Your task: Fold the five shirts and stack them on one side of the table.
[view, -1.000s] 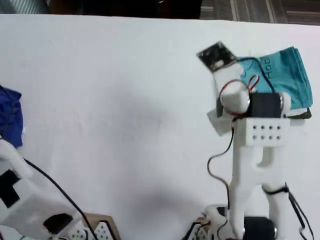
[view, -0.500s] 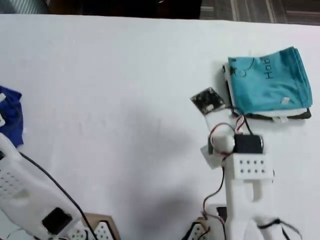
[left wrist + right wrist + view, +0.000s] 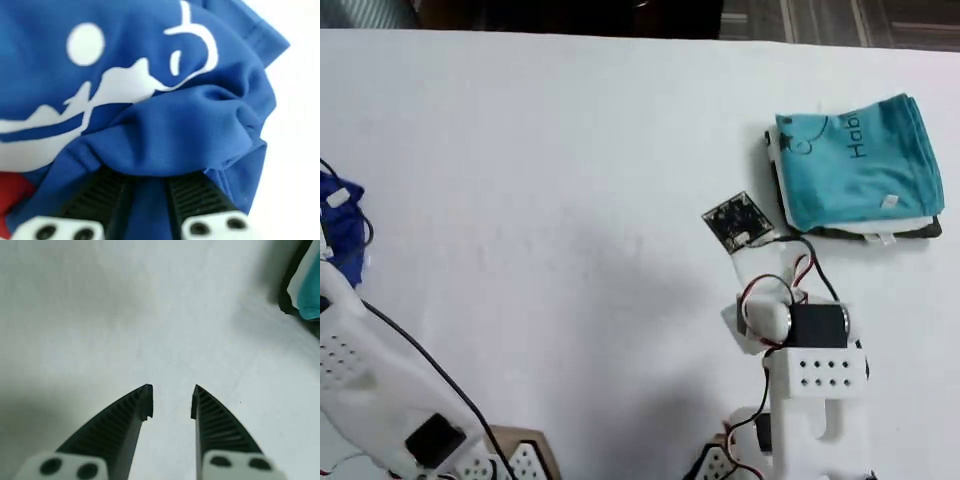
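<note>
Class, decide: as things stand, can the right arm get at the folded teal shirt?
Probably yes. The right arm holds its open jaws over bare table just beside the teal shirt, which lies uncovered, and nothing stands between them.

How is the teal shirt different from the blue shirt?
The teal shirt is folded flat; the blue shirt is bunched and wrinkled. The teal shirt lies on a stack at the table's right side, untouched; the blue shirt is pinched in the left gripper at the left edge. Both carry printed designs.
</note>
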`<action>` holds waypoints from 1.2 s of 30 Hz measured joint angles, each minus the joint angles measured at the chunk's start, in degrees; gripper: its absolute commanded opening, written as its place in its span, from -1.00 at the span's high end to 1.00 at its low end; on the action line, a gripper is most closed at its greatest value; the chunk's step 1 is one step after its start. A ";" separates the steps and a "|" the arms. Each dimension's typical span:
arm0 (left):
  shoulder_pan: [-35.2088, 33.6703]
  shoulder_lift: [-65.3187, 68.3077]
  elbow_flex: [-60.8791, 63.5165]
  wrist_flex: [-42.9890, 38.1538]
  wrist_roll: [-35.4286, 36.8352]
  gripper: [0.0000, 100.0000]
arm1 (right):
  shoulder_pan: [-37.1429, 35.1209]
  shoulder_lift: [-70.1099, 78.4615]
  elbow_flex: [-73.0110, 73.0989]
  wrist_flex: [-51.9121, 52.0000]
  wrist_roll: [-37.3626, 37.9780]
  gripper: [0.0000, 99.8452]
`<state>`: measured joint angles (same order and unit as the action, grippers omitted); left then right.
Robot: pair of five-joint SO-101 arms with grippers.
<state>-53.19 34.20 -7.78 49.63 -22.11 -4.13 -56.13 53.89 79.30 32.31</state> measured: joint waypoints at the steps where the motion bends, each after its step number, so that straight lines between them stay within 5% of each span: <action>1: 0.09 0.00 -0.09 0.62 -0.09 0.94 | 0.00 0.00 0.00 0.00 0.00 0.73; 14: 8.97 -4.57 0.53 15.03 3.96 0.94 | 0.00 -0.09 0.62 -0.44 0.00 0.73; 28: 38.68 -19.69 0.62 32.88 8.97 0.94 | 0.18 -0.09 19.96 -22.24 0.00 0.73; 36: 49.76 -33.58 0.62 33.67 8.97 0.94 | 11.25 -0.09 31.12 -38.15 -0.09 0.73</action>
<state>-3.43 0.62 -7.16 83.30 -13.14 7.12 -56.22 85.01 41.14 32.22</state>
